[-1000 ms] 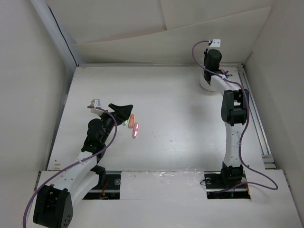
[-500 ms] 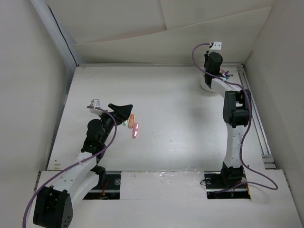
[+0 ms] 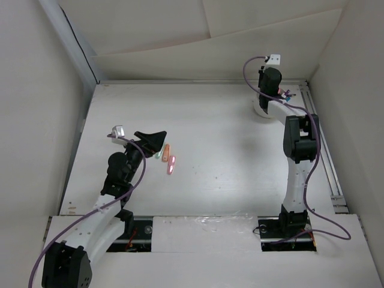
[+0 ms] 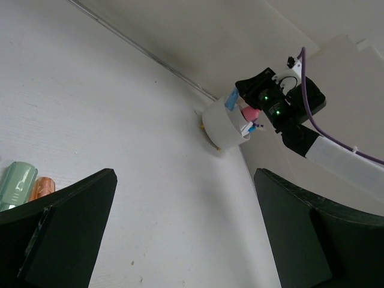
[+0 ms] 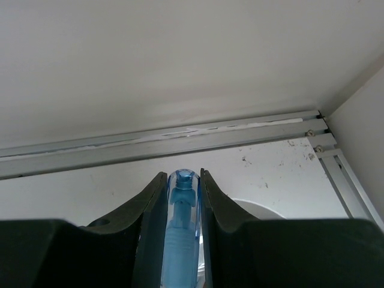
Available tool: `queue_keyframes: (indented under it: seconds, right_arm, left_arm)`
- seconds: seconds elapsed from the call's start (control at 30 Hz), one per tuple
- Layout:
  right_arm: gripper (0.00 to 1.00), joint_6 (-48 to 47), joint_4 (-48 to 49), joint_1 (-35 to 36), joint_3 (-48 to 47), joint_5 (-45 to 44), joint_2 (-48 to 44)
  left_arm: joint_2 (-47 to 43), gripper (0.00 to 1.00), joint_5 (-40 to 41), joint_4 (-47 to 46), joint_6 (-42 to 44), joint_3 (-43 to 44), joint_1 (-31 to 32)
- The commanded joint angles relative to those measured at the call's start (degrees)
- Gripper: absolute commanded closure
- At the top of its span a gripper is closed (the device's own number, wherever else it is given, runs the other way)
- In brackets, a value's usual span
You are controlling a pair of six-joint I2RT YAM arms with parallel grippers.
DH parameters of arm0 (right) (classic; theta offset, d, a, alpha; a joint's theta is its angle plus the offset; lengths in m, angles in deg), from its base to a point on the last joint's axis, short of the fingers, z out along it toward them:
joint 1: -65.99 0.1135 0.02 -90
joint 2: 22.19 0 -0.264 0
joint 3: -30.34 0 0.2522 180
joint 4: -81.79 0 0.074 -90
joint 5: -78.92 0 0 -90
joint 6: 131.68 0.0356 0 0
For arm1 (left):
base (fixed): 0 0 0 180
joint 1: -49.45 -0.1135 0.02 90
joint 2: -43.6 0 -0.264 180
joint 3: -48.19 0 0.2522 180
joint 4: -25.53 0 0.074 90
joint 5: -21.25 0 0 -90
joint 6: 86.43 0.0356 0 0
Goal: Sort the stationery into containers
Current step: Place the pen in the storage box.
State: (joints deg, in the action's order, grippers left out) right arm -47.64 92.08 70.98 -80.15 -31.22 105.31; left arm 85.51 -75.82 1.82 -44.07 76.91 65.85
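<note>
A blue pen (image 5: pixel 182 240) is clamped in the right end effector (image 5: pixel 181 180), over the cup (image 3: pixel 260 110) at far right. If it is released off-centre, the rim could be clipped and the pen bounced onto the table (image 3: pixel 216 144). The left end effector (image 4: pixel 184 180) gapes empty beside the highlighters (image 3: pixel 171 165), near left.

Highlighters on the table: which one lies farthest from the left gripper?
The pink highlighter. It lies beyond the orange highlighter and the green highlighter, which both sit close beside the left gripper.
</note>
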Motion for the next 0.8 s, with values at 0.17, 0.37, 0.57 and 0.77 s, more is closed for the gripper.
queue_keyframes:
  seconds: [0.17,0.37,0.57,0.77]
  right_arm:
    - [0.7,1.0,0.0,0.5,2.5,0.1,-5.6]
    - [0.69,1.0,0.0,1.1,4.8,0.1,-8.1]
    - [0.69,1.0,0.0,1.6,7.8,-0.5,-10.8]
    - [0.69,1.0,0.0,2.1,10.2,-1.1,-11.8]
  left_arm:
    - [-2.7,0.0,-0.6,-1.2,0.6,-0.3,0.0]
    - [-3.8,0.0,0.0,-0.7,0.6,-0.3,0.0]
    - [-5.1,0.0,0.0,0.4,0.6,-0.3,0.0]
    - [-6.2,0.0,-0.6,0.9,0.6,-0.8,0.0]
